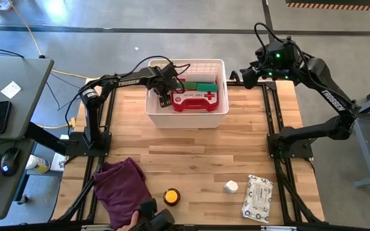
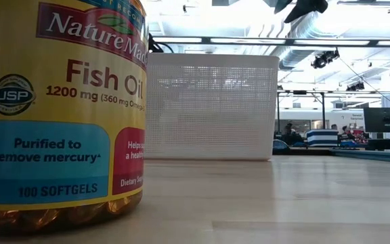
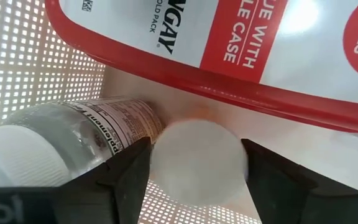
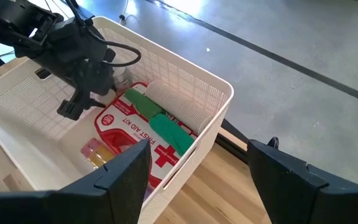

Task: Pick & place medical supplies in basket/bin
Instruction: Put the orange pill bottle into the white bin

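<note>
Right up against the low camera we've got the amber fish oil bottle standing on the table, seen from above as an orange cap at the near edge; just beside it on the left there's a purple cloth bunched up; over to the right sit a small white bottle and a white wipes pack, close together but we can't tell if they touch.

Further back, at the far side of the table, is the white basket; inside it we see the red first-aid case with the red cross, a green roll lying along its far side, and a pale mesh roll behind that; there's also something rainbow-coloured near the case, hard to make out.

The left gripper is down in the basket's left part; its fingers stand apart on either side of a round white object, and we can't tell whether they're pressing on it; a clear bottle with a white cap lies next to it, the red case just past both.

The right gripper hangs beyond the basket's right far corner, off the table edge, jaws apart with nothing in them.
</note>
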You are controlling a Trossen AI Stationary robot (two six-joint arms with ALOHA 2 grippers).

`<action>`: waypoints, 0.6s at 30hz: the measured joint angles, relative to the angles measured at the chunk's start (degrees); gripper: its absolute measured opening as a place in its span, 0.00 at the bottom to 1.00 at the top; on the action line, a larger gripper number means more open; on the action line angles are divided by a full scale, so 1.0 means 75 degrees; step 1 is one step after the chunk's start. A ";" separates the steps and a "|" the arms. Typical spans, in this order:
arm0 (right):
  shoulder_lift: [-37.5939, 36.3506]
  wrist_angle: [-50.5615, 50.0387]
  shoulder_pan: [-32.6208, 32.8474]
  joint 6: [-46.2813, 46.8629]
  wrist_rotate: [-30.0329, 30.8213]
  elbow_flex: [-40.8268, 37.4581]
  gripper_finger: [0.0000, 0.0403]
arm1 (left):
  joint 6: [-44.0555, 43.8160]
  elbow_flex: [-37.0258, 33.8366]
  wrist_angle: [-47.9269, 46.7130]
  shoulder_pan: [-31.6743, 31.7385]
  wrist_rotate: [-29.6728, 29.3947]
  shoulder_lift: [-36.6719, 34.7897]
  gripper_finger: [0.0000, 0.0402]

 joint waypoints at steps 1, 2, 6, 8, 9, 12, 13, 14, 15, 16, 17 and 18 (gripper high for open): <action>0.0000 0.0000 0.0000 -0.0012 0.0000 0.0000 0.64 | 0.0000 0.0000 -0.0003 0.0000 0.0000 0.0000 0.70; 0.0000 0.0000 0.0000 -0.0015 0.0000 0.0000 0.64 | -0.0003 0.0000 -0.0008 0.0000 0.0014 0.0000 0.71; 0.0000 0.0000 0.0000 -0.0020 0.0000 0.0000 0.64 | -0.0003 0.0000 -0.0051 -0.0009 0.0017 0.0000 0.76; 0.0000 0.0000 0.0000 -0.0025 0.0000 0.0000 0.64 | -0.0016 0.0000 -0.0089 -0.0009 0.0015 -0.0003 0.78; 0.0000 0.0000 0.0000 -0.0051 0.0000 0.0000 0.64 | -0.0039 0.0000 -0.0112 -0.0009 0.0014 -0.0003 0.79; 0.0000 0.0000 0.0000 -0.0078 0.0000 0.0000 0.64 | -0.0118 0.0006 -0.0203 -0.0010 -0.0067 -0.0003 0.81; 0.0000 0.0000 0.0000 -0.0078 0.0000 0.0000 0.64 | -0.0143 0.0009 -0.0224 -0.0016 -0.0134 -0.0003 0.81; 0.0000 0.0000 0.0000 -0.0078 0.0000 0.0000 0.64 | -0.0153 0.0009 -0.0239 -0.0017 -0.0154 -0.0003 0.81; 0.0000 0.0000 0.0000 -0.0078 0.0000 0.0000 0.64 | -0.0152 0.0009 -0.0256 -0.0017 -0.0154 -0.0003 0.81; 0.0000 0.0000 0.0000 -0.0081 0.0000 0.0000 0.64 | -0.0159 0.0012 -0.0279 -0.0017 -0.0169 -0.0003 0.81; 0.0000 0.0000 0.0000 -0.0080 0.0000 0.0000 0.64 | -0.0172 0.0012 -0.0314 -0.0017 -0.0189 -0.0003 0.81; 0.0000 0.0000 0.0000 -0.0081 0.0000 0.0000 0.64 | -0.0172 0.0012 -0.0358 -0.0015 -0.0203 -0.0003 0.81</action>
